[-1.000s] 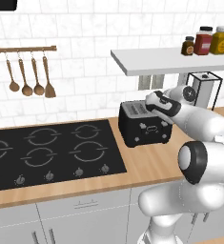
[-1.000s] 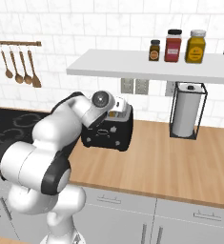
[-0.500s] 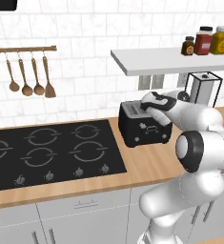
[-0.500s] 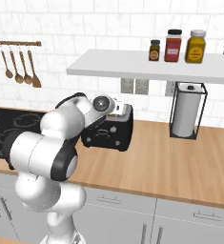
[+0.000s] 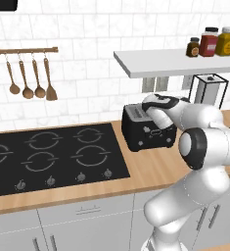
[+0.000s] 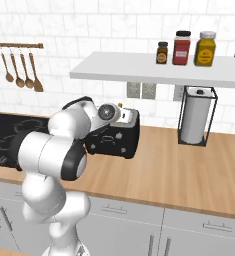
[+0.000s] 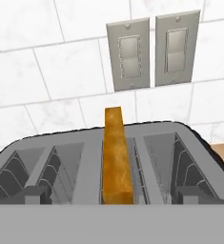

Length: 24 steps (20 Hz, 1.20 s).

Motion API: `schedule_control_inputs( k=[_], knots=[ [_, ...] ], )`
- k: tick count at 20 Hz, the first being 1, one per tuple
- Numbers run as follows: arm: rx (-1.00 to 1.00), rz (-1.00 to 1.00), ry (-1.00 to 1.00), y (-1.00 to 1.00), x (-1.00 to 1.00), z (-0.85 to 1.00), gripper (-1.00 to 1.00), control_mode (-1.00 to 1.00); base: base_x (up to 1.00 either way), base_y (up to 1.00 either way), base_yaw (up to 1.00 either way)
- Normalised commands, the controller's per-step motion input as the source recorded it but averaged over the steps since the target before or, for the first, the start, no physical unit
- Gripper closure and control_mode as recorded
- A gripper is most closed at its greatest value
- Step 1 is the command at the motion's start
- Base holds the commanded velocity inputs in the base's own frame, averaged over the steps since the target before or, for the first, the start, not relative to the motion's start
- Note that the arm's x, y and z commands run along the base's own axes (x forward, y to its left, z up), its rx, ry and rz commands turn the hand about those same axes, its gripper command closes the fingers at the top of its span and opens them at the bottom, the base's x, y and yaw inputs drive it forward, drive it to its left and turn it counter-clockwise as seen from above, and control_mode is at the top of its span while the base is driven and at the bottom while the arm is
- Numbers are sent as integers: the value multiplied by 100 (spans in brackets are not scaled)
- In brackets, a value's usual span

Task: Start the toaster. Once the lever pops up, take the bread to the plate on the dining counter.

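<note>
You have the arm folded low over the toaster (image 5: 148,128), which stands on the table between the black hob (image 5: 48,157) and the paper-towel stand (image 6: 195,116), close to the tiled wall. The gripper (image 6: 123,116) hangs just above the toaster's top, its jaws spread as wide as they go and holding nothing.

From the hand view you look straight down the slots: the bread (image 7: 117,157) stands on edge in the toaster, sticking up well above the rim, browned along its crust. That suggests the toasting is over and the lever is back up, though the lever itself is not clear enough to confirm. So you are likely at the start of the second half: the slice is not yet gripped, and the lift out, the carry to the dining counter and the set-down on the plate all remain.

As for writing, the toaster's front carries small white marks beside a knob, too small to read. The three jars (image 6: 183,48) on the shelf (image 6: 154,70) have labels, but no wording can be made out.
</note>
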Motion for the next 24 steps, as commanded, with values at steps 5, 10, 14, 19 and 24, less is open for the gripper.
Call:
schedule_control_inputs(
  k=[5, 10, 14, 19, 24],
  knots=[
    [0, 0, -2, 0, 27, -6, 100, -100, 0, 0, 0],
    [0, 0, -3, 0, 17, -18, 100, -100, 0, 0, 0],
    [-1, 2, 0, 0, 0, -22, 100, -100, 0, 0, 0],
    [0, 1, 0, -6, -14, -4, 100, -100, 0, 0, 0],
    [3, 0, -11, 0, -8, 27, 100, -100, 0, 0, 0]
  ],
)
